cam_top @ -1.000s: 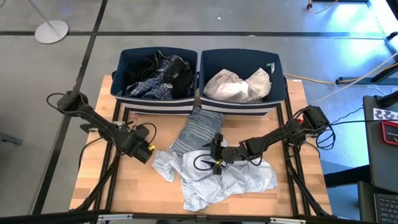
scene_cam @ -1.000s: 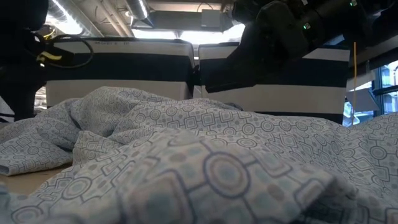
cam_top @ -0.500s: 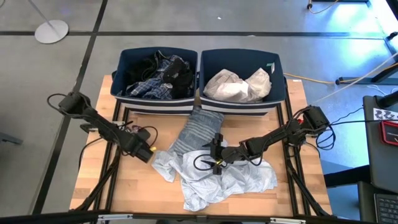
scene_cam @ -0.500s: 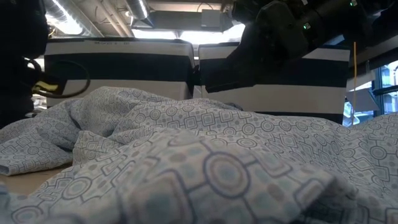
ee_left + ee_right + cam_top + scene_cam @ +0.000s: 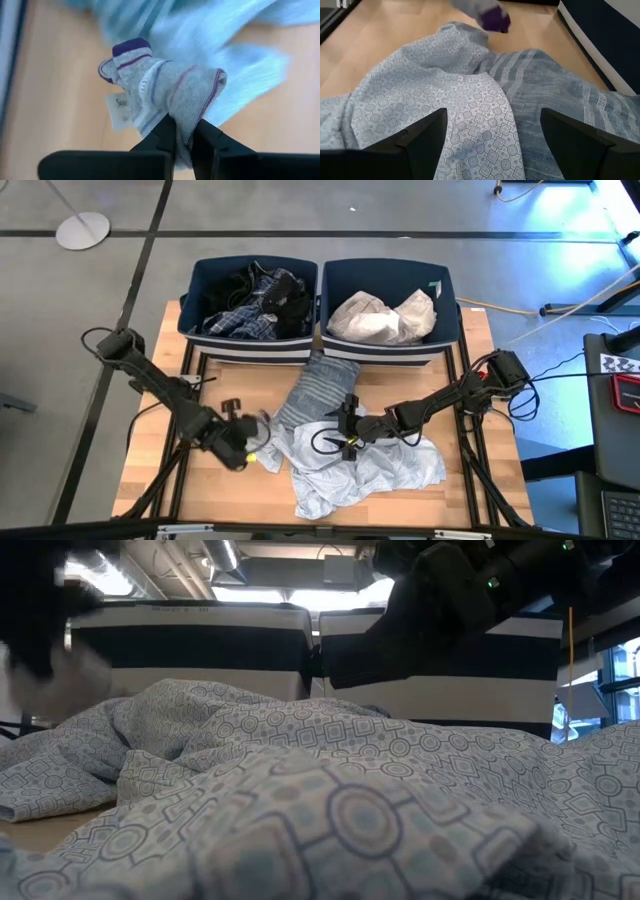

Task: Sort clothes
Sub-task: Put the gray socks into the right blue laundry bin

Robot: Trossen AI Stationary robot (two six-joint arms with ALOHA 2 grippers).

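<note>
At about seven o'clock on the table, the left gripper has its two fingers pinched shut on a small grey sock with purple stripes and a purple cuff, right by the edge of the pale blue patterned shirt. So the step in hand looks like carrying this sock. Next, I think it must be carried right, to the right gripper. The right gripper waits in the middle of the table with its jaws wide open, over the pale shirt and a grey-striped garment. The left bin, at eleven o'clock, holds dark clothes and a blue-white plaid one. The right bin, at one o'clock, holds white clothes. The sock is light in colour, so it may belong there, but I cannot be sure.
</note>
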